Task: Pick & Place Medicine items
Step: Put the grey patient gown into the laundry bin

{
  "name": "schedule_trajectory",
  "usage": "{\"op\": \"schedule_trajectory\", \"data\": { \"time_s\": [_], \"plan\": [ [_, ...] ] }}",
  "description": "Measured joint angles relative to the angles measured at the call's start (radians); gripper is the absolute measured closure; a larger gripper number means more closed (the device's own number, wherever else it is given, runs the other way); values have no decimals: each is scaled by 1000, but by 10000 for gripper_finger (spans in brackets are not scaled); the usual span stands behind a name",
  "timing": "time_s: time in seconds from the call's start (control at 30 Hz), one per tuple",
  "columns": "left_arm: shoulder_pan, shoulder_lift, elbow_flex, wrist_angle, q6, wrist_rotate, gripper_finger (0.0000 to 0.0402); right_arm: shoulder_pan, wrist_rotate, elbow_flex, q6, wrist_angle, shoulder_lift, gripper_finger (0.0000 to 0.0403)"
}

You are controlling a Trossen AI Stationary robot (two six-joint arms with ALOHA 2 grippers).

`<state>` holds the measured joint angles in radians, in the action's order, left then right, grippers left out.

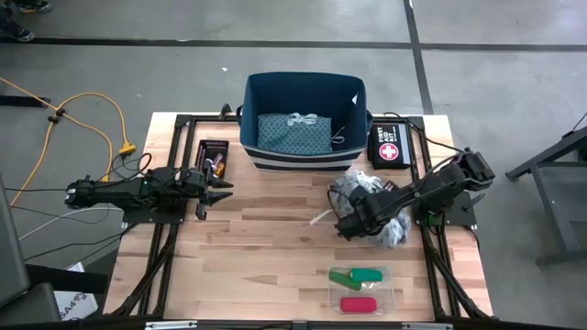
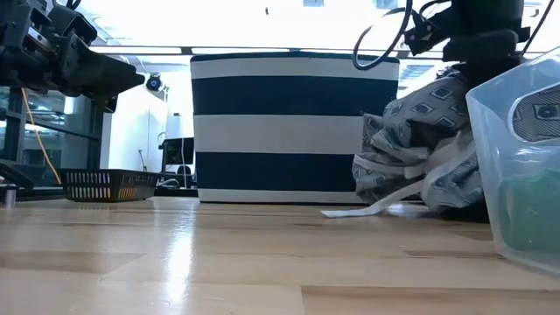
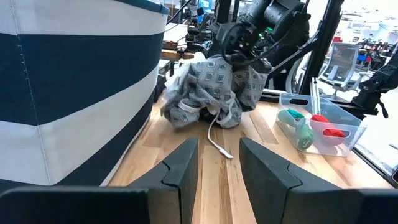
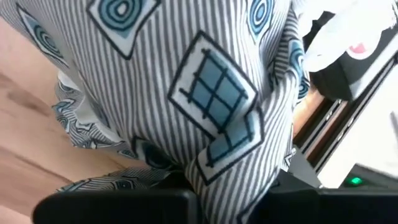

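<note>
The medicine items lie in a clear tray [image 1: 360, 289] near the table's near edge: two green tubes [image 1: 358, 274] and a red-pink tube [image 1: 358, 304]. In the left wrist view the green tubes [image 3: 298, 127] and the red-pink tube [image 3: 333, 131] show through the tray wall. My right gripper [image 1: 350, 224] is shut on a bunched grey patterned cloth [image 1: 371, 206], farther from the near edge than the tray. My left gripper [image 1: 218, 190] is open and holds nothing, over the table's left part. The orange vial lies in the small black tray left of the basket; the clear sticks cannot be made out. My right gripper holds the grey patterned cloth by a bunched fold [image 4: 224, 180] pinched between its two fingers [image 4: 118, 202]; several layers seem gathered there. The cloth's lower part [image 2: 420, 175] rests on the table, and a white strap [image 2: 367, 208] trails slack across the wood.
A blue-and-white striped basket [image 1: 303, 124] with a teal cloth [image 1: 293, 133] inside stands at the far edge. The black first aid pouch [image 1: 390, 147] lies to its right, and a small black mesh tray [image 1: 213, 156] to its left. Bare wood lies between the arms.
</note>
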<state>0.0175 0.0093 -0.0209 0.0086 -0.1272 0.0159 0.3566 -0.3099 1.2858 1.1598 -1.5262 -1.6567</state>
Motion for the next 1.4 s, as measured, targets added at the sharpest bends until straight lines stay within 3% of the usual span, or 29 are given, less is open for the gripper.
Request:
{"op": "schedule_trajectory", "data": {
  "time_s": [0.37, 0.77, 0.97, 1.23, 1.4],
  "plan": [
    [0, 0, 0, 0, 0, 0, 291, -1, -16, 0, -162, -3, -2, 363],
    [0, 0, 0, 0, 0, 0, 291, -3, -408, 0, -473, 104, -2, 363],
    [0, 0, 0, 0, 0, 0, 291, -3, -483, 0, -824, 347, -2, 363],
    [0, 0, 0, 0, 0, 0, 291, 13, -589, 0, -1374, 826, -2, 363],
    [0, 0, 0, 0, 0, 0, 291, 33, -669, 0, -1620, 1078, -2, 363]
  ]
}}
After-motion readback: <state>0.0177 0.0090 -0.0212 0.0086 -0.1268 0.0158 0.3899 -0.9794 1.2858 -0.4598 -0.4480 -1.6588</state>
